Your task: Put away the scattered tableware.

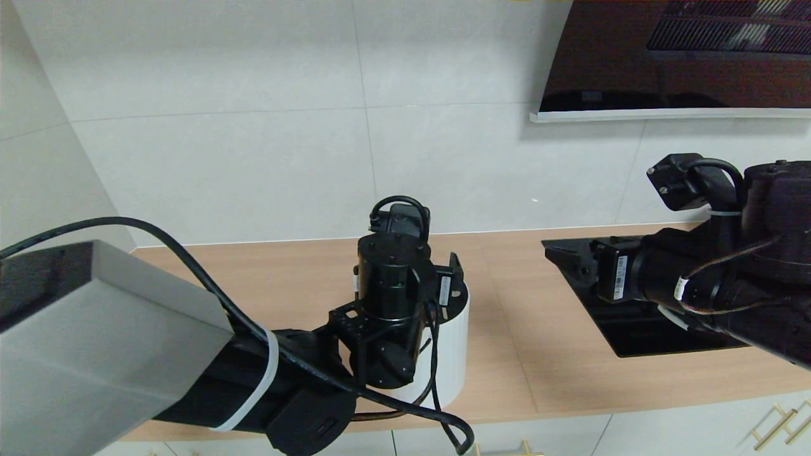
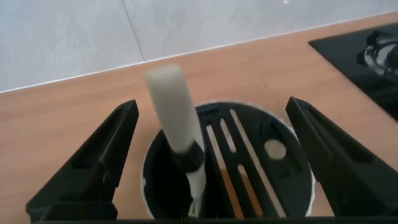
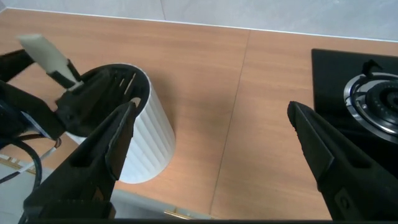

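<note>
One white holder (image 1: 455, 354) stands near the front edge of the counter (image 1: 519, 354), with open wood between it and the stove (image 1: 633, 329). Left wrist: my left claw (image 2: 211, 104) hangs spread around one white-handled utensil (image 2: 173, 106) standing in the holder, touching neither finger. Right wrist: my right claw (image 3: 211, 107), also spread, hangs over that open wood.

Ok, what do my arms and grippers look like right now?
Left arm: grey boxy link, black wrist, looping black cable, white tie. Right arm: black, white barcode label. Left gripper and right gripper: black, tapered wedge shapes.
</note>
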